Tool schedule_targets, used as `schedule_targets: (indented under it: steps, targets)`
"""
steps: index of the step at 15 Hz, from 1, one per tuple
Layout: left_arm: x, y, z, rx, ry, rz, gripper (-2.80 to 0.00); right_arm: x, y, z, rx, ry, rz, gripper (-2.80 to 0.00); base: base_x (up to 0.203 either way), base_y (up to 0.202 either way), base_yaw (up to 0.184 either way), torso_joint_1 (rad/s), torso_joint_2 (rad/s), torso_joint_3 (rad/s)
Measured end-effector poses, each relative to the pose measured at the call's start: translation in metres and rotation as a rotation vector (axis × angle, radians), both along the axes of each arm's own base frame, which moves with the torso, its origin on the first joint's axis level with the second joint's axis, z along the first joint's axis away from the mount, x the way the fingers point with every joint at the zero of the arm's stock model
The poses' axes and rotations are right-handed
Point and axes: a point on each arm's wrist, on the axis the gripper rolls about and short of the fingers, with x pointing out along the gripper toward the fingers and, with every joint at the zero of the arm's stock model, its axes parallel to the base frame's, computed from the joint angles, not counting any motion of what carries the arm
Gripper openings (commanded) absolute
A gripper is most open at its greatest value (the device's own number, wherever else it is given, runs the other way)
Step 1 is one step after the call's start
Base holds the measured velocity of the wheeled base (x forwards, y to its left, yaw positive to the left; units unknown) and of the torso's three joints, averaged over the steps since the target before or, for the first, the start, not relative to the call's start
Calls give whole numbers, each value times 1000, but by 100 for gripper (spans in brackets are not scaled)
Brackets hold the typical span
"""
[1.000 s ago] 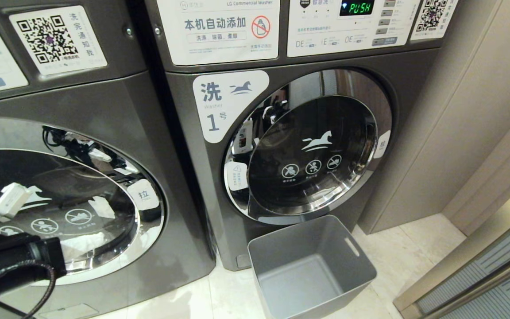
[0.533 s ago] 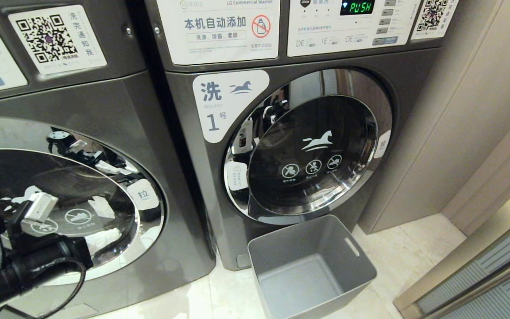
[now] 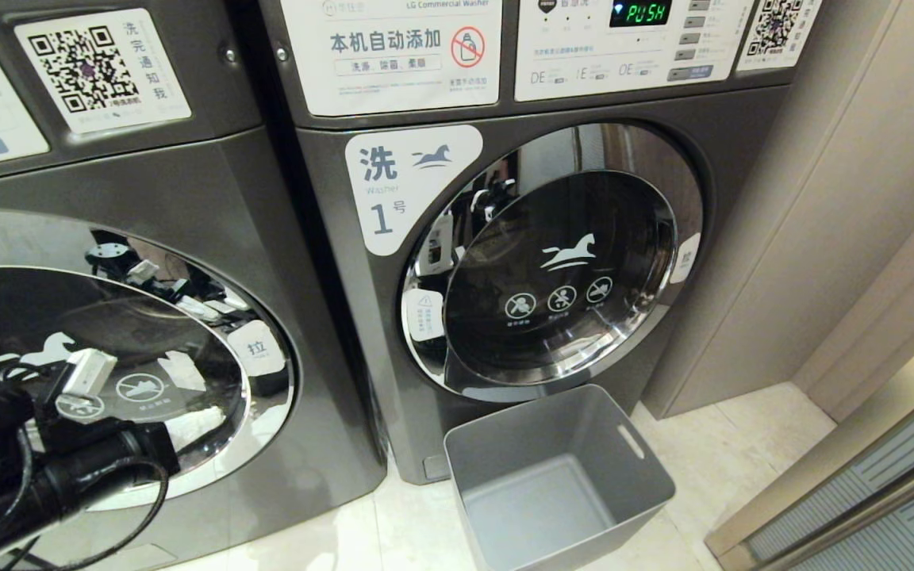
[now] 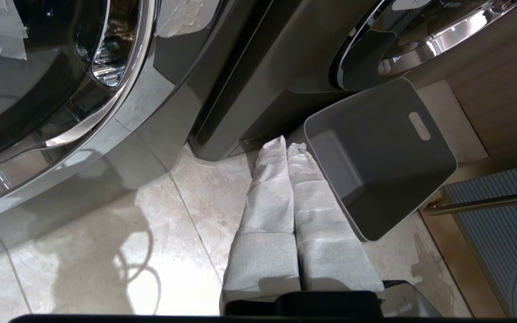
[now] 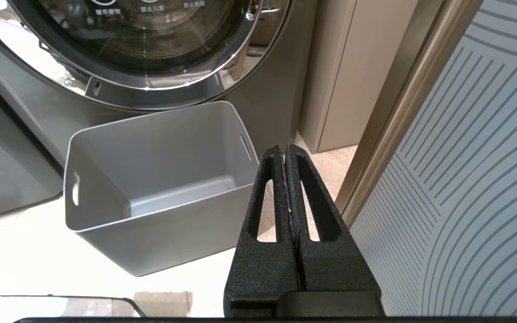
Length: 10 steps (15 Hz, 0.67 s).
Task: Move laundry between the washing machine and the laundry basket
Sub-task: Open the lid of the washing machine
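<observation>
Two big washers stand side by side, both dark grey metal with round doors. The right washer has a shiny chrome ring around dark glass, and its door is shut. A white sticker with a horse and a "1" sits on its front. A small green screen glows on top. The left washer has the same round, mirror-like door.

The basket is grey, smooth plastic, shaped like a box with slot handles cut in its sides. It stands on the pale stone floor, just in front of the right washer and below the door. There is nothing in it. No laundry shows anywhere; I cannot tell what is behind the dark glass.

The left hand is wrapped in soft white cloth. Its two long fingers press flat together, clenched on nothing. It hangs over the floor, its tips near the basket's wall and the washer's foot. The black left arm shows low in front of the left washer.

The right hand is black, rough and bumpy, with long holes in each finger. It is clenched too, holding nothing, beside the basket and a striped wall panel.
</observation>
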Motion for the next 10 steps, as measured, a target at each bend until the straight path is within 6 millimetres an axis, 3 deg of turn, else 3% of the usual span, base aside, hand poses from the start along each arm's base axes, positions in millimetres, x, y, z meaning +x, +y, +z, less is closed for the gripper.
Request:
schedule_targets:
  steps: [6, 10]
  targets:
    - [6, -1, -4, -7, 3, -10, -280, 0, 0, 0, 0, 0, 0, -280, 0, 0, 0, 0, 0, 0]
    - [21, 3, -3, -2, -19, -12, -280, 0, 0, 0, 0, 0, 0, -280, 0, 0, 0, 0, 0, 0]
